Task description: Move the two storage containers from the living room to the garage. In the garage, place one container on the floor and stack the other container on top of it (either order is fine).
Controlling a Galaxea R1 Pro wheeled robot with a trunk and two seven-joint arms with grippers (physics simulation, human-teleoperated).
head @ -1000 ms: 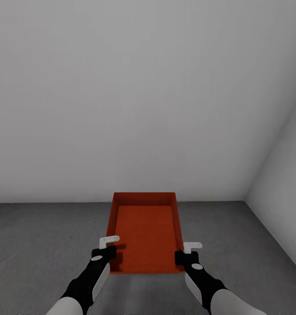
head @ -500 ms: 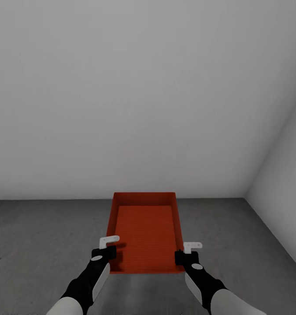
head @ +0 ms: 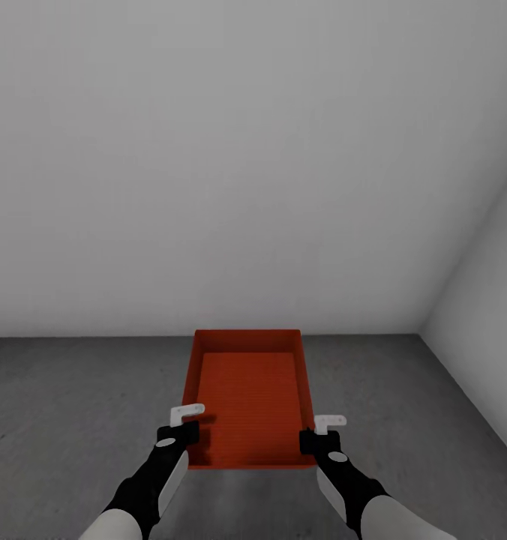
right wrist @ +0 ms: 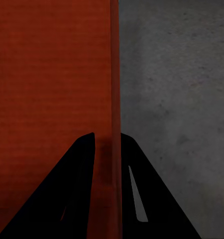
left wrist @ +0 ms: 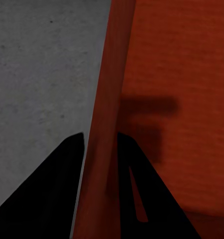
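Flat, even simulator light falls on the white wall (head: 246,150), which grades gently darker toward its upper corners, without glare. The grey floor (head: 58,405) looks softly mottled and slightly blurred. In the left wrist view a soft-edged shadow lies on the storage container (left wrist: 181,74) floor; the black fingers (left wrist: 47,199) render as featureless silhouettes.

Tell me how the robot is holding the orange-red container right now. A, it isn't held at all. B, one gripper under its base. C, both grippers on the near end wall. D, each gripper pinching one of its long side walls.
D: the left gripper and right gripper each straddle a long side wall of the storage container, and each wrist view shows a thin wall between the two fingers.
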